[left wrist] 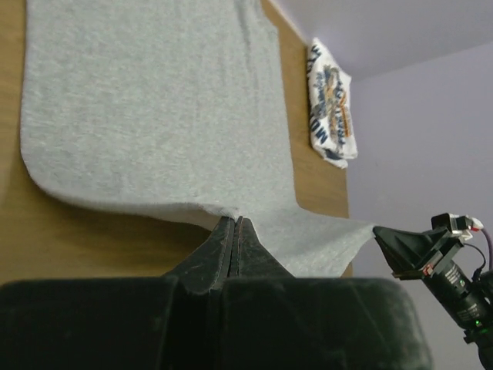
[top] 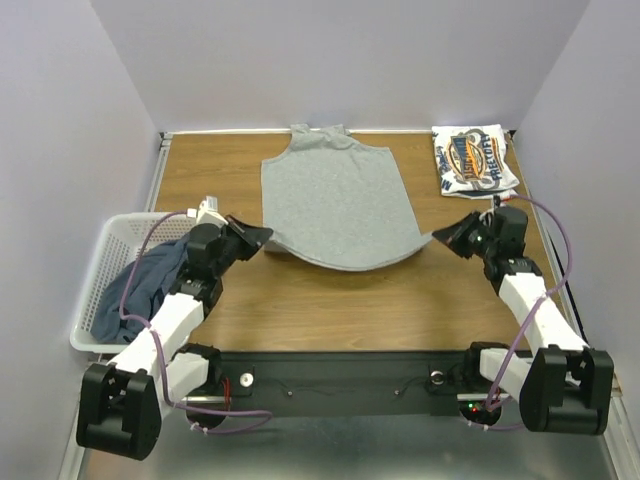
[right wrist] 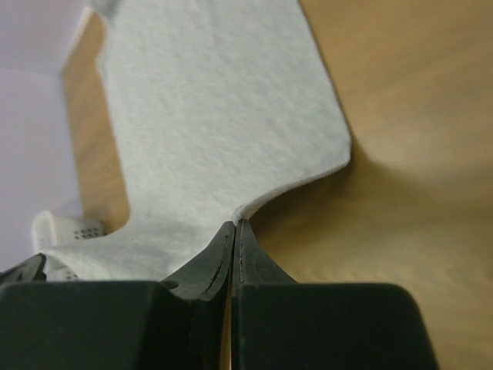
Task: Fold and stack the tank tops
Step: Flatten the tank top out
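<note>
Top external view gives me the grey tank top (top: 335,190) spread flat in the middle of the table (top: 330,300), with its straps toward the far wall and its hem toward the arms. My left gripper (top: 264,237) sits at the hem's left corner and my right gripper (top: 438,235) at its right corner. Between them the hem edge is raised off the wood and sags in a shallow curve.

On the left wrist camera the two fingers are pressed together with only a thin line between them, and the grey cloth edge is nipped at their tips. The right wrist camera shows the same thing: the fingers are closed tight with the cloth corner caught at the tips, and the rest of the fabric lies on the table beyond.

The white printed tank top (top: 476,160) lies folded in the far right corner of the table, well apart from the grey one. The dark blue top (top: 150,280) is bunched in the white basket (top: 95,290) at the table's left edge, just beside my left arm.
</note>
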Controlling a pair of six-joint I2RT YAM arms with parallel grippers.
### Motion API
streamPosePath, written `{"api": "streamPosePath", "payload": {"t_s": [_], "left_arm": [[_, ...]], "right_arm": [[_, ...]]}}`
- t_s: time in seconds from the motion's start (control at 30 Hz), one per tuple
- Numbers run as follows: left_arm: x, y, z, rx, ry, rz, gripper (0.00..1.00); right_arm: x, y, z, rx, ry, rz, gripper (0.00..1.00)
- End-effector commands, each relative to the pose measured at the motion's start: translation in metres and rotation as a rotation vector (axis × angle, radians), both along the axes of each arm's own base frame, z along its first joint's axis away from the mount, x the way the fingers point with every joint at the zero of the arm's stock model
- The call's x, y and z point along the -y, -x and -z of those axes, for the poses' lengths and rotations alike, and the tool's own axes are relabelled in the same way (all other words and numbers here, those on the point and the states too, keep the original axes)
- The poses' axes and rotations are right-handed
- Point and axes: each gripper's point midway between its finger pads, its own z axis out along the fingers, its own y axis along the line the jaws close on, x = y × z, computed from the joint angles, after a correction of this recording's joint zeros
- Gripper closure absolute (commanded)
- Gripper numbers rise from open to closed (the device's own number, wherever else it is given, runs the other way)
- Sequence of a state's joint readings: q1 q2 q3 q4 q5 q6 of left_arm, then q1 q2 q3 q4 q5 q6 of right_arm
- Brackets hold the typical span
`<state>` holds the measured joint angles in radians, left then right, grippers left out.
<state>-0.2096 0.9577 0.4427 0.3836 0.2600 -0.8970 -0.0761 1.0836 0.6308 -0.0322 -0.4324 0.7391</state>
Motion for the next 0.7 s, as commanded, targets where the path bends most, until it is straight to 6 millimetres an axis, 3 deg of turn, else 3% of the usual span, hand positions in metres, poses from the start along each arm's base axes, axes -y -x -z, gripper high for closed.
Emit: {"api": "streamPosePath", "payload": {"t_s": [0.0,0.07,0.33,0.43,0.67], "left_arm": [[-0.004,0.030,0.058,-0.213,-0.054,-0.037,1.00],[-0.003,0.043,0.074,-0.279,-0.075,-0.043,1.00],[0.004,0.077,0.103,-0.400,-0.081,-0.038,1.00],[0.001,0.088,0.112,-0.442,-0.097,-0.043,1.00],[-0.005,0.097,0.106,-0.440,-0.159,-0.029,1.00]], "right_arm": [[0.008,0.044,0.053,-0.179,0.083,0.009,1.00],[0.011,0.058,0.068,-0.231,0.099,0.025,1.00],[0.022,0.094,0.111,-0.380,0.139,0.088,1.00],[0.023,0.100,0.115,-0.402,0.133,0.113,1.00],[0.027,0.107,0.120,-0.458,0.138,0.143,1.00]]}}
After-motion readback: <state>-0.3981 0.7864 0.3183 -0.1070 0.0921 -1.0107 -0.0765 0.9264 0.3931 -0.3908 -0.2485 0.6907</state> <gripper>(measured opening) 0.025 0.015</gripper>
